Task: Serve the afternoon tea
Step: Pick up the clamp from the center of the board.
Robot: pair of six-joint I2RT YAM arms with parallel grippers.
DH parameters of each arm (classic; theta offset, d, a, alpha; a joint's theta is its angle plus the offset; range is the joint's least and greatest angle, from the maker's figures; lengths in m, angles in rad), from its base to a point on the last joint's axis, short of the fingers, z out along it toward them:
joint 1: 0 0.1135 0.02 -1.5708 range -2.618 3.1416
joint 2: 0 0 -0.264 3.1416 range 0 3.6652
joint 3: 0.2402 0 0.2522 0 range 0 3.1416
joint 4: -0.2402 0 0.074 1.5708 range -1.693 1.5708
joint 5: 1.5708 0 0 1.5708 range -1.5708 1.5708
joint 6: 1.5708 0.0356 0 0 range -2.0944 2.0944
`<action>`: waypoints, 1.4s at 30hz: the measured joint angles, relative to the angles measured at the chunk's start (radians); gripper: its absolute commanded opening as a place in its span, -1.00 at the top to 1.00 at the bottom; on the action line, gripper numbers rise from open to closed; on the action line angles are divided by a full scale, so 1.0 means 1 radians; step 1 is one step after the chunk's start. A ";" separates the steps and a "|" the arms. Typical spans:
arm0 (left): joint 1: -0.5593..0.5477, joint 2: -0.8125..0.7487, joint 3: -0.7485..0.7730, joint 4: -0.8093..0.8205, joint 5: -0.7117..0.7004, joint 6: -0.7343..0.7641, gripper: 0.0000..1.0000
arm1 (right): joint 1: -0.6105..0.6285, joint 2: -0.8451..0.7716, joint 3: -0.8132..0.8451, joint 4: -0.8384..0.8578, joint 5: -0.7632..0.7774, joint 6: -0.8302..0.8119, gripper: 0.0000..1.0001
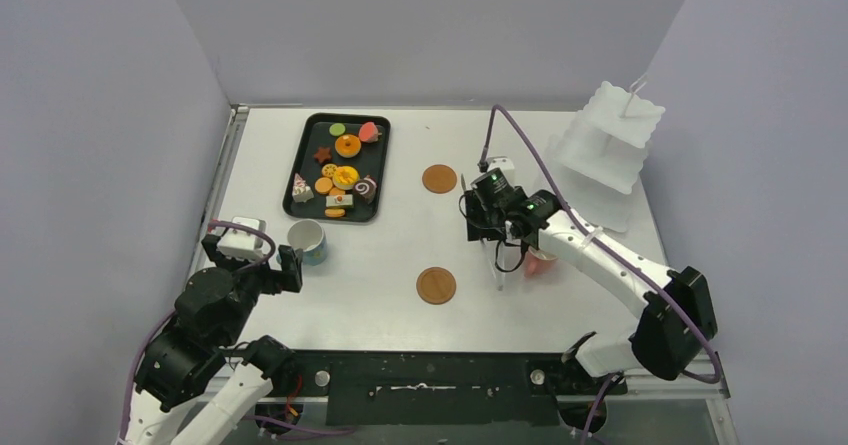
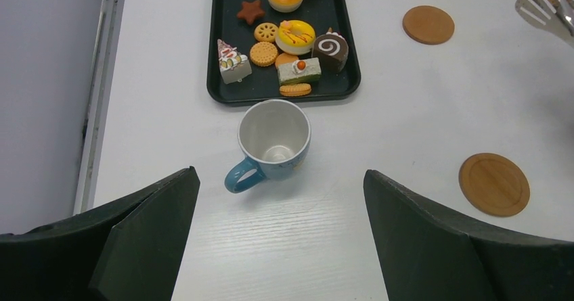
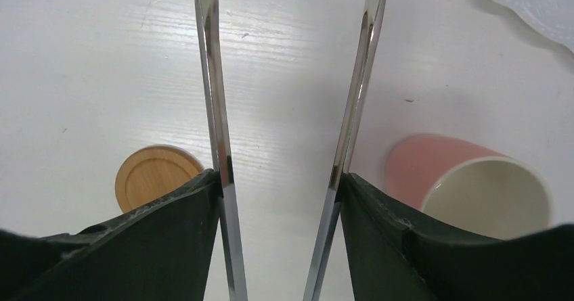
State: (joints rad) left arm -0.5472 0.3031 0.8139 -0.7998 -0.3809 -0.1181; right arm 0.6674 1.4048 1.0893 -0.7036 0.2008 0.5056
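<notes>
The left pincer (image 2: 279, 179) is gaping wide and holding nothing — the blue cup (image 2: 274, 139) is standing upright on the bench (image 2: 406, 111) just ahead of it, in line with the gap, its handle pointing back toward the left finger. Beyond the cup, the tray (image 2: 215, 78) is carrying the pastries (image 2: 298, 37). The right pincer (image 3: 279, 179) is clamping the tongs (image 3: 215, 111), one blade lying against each finger's inner face, both reaching ahead with their tips apart. The pink cup (image 3: 467, 186) is sitting just right of its right finger — a coaster (image 3: 152, 176) is lying just left of its left finger.
</notes>
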 measured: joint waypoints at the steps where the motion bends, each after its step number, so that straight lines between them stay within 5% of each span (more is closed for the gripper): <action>1: 0.002 0.000 0.000 0.001 0.000 0.000 -0.82 | 0.000 -0.011 0.009 -0.015 -0.002 -0.001 -0.22; 15: 0.008 0.046 0.002 0.023 0.054 -0.048 -0.75 | 0.057 -0.069 0.102 -0.131 -0.127 -0.050 -0.20; 28: 0.013 0.479 0.203 0.117 0.252 -0.348 -0.62 | 0.278 -0.106 0.116 -0.063 -0.235 -0.101 -0.18; 42: 0.050 0.666 0.177 0.359 0.476 -0.516 -0.60 | 0.369 -0.121 0.120 0.015 -0.269 -0.133 -0.17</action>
State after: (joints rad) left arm -0.4973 0.9695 0.9913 -0.4408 0.0952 -0.6342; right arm 1.0367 1.2839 1.2091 -0.6888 -0.0685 0.3729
